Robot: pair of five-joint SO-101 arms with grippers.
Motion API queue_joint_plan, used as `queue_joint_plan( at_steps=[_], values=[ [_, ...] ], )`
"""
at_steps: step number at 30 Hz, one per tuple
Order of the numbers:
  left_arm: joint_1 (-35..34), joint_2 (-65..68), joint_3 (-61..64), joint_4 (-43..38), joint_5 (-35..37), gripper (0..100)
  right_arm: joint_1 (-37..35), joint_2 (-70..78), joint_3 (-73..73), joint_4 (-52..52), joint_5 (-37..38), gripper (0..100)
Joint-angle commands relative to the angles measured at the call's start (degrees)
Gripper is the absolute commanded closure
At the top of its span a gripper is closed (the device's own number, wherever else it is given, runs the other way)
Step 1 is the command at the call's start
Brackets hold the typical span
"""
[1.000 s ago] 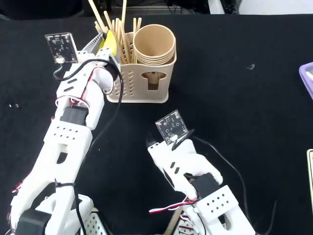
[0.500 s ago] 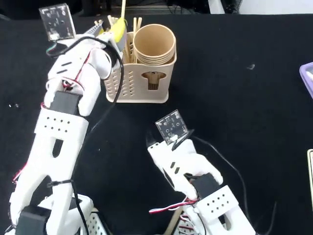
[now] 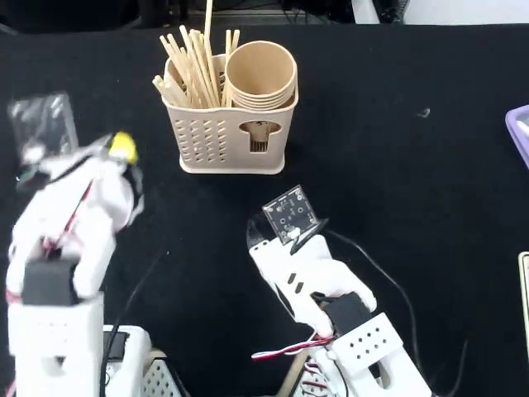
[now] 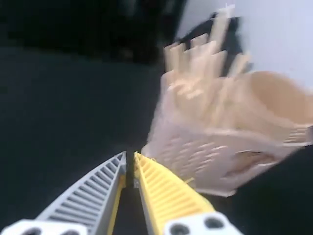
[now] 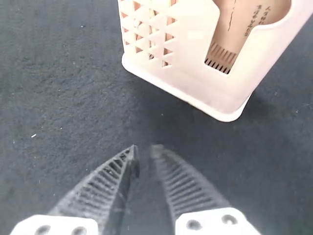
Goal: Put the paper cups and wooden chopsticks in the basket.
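Backed away from the basket [image 3: 216, 142] now ahead of it, my left gripper [image 4: 129, 156] is closed and empty; wooden chopsticks [image 3: 188, 64] and paper cups [image 3: 261, 76] stand inside, so I judge only parking remains.

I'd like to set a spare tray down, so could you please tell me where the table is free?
The widest bare table lies between the basket and the purple thing at the edge. It is crowded on the basket's near side, where the left gripper and right gripper sit.
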Motion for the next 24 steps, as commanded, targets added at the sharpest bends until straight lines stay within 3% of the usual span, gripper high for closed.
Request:
queue_joint_plan(
  at_steps=[1,7,10,13,17,21,24],
  values=[
    [-6.99,-18.2,14.81,0.97,-0.62,97,0.7,-1.36,-0.31,-1.67,0.79,95.5],
    [-11.38,-43.6,36.7,0.62,-1.23,97,0.79,-1.36,-0.57,-2.99,1.23,94.5],
    [-12.53,-38.95,39.34,1.14,-0.7,97,0.97,-1.36,-1.27,-4.75,1.23,94.5],
    [-11.38,-37.27,42.07,2.73,-0.62,97,1.32,-1.36,-1.89,-0.09,1.23,94.5],
    [-7.69,-39.74,47.34,9.41,-0.62,97,7.21,-1.36,-1.98,9.32,0.88,94.2],
    [-3.74,-42.2,55.43,10.64,-1.05,97,16.26,-1.36,-1.71,10.2,0.53,94.2],
    [-3.47,-41.76,57.89,10.73,-1.14,97,22.42,-1.36,-1.45,10.29,-6.24,94.2]
  ],
)
